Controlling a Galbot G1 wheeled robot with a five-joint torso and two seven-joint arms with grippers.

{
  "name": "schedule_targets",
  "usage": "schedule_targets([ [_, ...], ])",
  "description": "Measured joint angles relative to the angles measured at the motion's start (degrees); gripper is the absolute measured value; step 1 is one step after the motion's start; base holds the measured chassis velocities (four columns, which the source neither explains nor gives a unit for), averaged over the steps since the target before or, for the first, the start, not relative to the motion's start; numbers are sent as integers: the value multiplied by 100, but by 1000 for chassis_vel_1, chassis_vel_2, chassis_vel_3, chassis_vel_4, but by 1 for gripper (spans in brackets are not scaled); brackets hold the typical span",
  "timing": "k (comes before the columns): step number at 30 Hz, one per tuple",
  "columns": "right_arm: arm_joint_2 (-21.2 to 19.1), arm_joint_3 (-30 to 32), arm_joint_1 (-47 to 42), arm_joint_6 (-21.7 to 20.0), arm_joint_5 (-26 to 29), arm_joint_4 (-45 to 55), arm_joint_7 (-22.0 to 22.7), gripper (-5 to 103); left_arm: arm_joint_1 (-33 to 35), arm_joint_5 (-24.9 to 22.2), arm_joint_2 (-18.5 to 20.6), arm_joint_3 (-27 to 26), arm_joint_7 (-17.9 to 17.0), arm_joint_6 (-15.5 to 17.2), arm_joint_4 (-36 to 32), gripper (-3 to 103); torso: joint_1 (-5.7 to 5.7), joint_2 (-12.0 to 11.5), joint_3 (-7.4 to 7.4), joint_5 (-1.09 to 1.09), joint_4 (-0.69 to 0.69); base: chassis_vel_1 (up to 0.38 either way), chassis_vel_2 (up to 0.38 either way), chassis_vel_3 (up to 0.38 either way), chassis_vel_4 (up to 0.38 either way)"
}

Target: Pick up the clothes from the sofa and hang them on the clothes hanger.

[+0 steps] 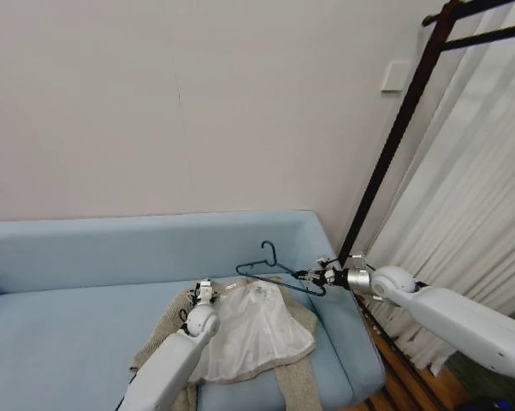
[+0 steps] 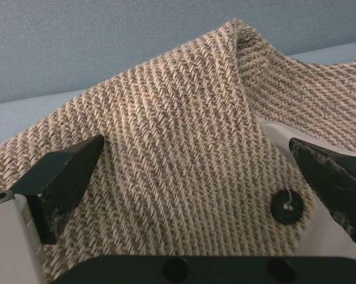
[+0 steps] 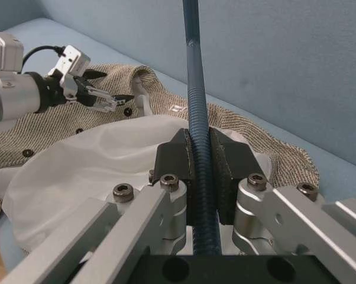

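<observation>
1. Cardigan [image 2: 184,118] lies flat on the sofa [image 1: 69,325] seat with a white shirt [image 1: 257,330] spread on top. The knit sits directly under the left gripper [image 2: 196,148], spanning the gap between its fingers. One button [image 2: 286,207] lies just inside one finger.
2. Left gripper: fingers spread wide, nothing gripped. We cannot tell whether the tips touch the knit or hang just above it.
3. Hanger [image 3: 196,106]: clamped firmly in the right gripper [image 1: 316,276] by one end of its ribbed arm, hook up. From that grip it reaches toward the left gripper, above the collar end of the clothes.
4. Key relation (our judgement): the hanger's long axis runs roughly from gripper to gripper, across the shoulders of the clothes. The left gripper is the nearer one to the fabric. The next move turns on lifting the collar edge up to the free hanger end, which lies just beyond the left gripper on the side toward the right gripper.
5. Rack [image 1: 394,137] stands behind the right gripper, on the side away from the clothes, well apart from them.
</observation>
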Motion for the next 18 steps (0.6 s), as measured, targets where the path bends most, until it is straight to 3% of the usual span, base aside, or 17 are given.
schedule_targets([
  [7, -16, 10, -12, 12, -18, 35, 45, 8, -148, 163, -158, 40, 170, -232, 245, 100, 0, 0, 0, 0, -2, 0, 0, 0, 0],
  [18, 72, 12, -24, 49, -21, -54, 131, 8, -448, 559, -459, -9, -35, -411, 900, 100, 0, 0, 0, 0, 0, 0, 0, 0, 0],
])
